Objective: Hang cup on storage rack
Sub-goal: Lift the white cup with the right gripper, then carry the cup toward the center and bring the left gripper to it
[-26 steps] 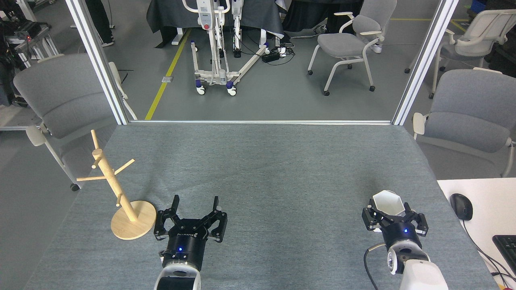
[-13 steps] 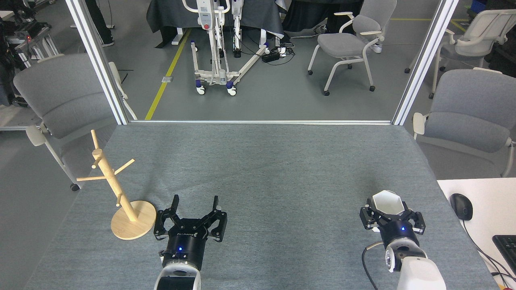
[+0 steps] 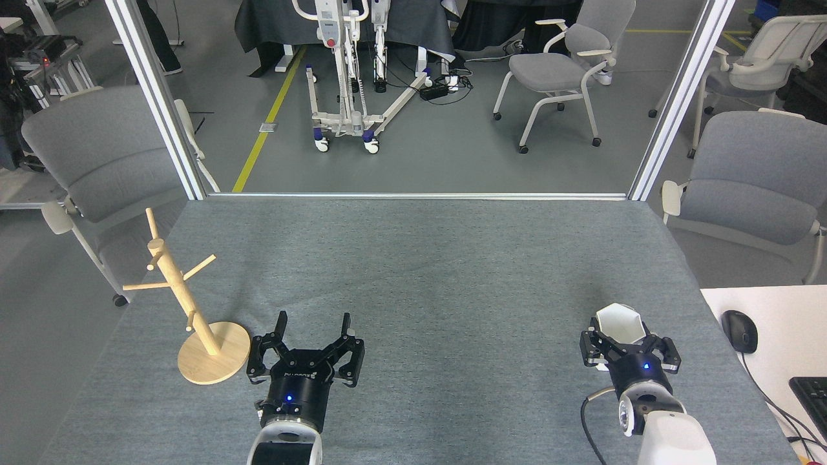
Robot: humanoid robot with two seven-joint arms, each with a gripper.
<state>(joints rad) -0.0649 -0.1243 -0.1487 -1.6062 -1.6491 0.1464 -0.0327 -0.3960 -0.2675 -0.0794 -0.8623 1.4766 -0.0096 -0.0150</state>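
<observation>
Right gripper (image 3: 619, 337), at about 4 o'clock on the grey cloth-covered table (image 3: 426, 271), now sits clamped around the plain white faceted cup with the hexagonal rim (image 3: 618, 323); the fingers bracket the cup's lower body and the open mouth faces up and away. Against the frame a second back, the cup reads slightly narrower and turned, and the black finger linkages look drawn in closer to its sides; half a second back the wrist had shifted a touch toward 9 o'clock, and it holds roughly there now. Judgement: the grasp has just been settled or tightened, so the pick-up step appears done or nearly so, with carrying not yet begun. Whether the cup is clear of the cloth cannot be told from this angle. Left gripper (image 3: 313, 323), near 7 o'clock, is unchanged across all three frames: fingers spread wide apart, holding nothing, just beside the round disc base of the light wooden mug tree with thin angled pegs (image 3: 187, 303). That rack stands at about 8 o'clock, unmoved, pegs bare, well apart from the cup. The full width of the table lies between cup and rack.
</observation>
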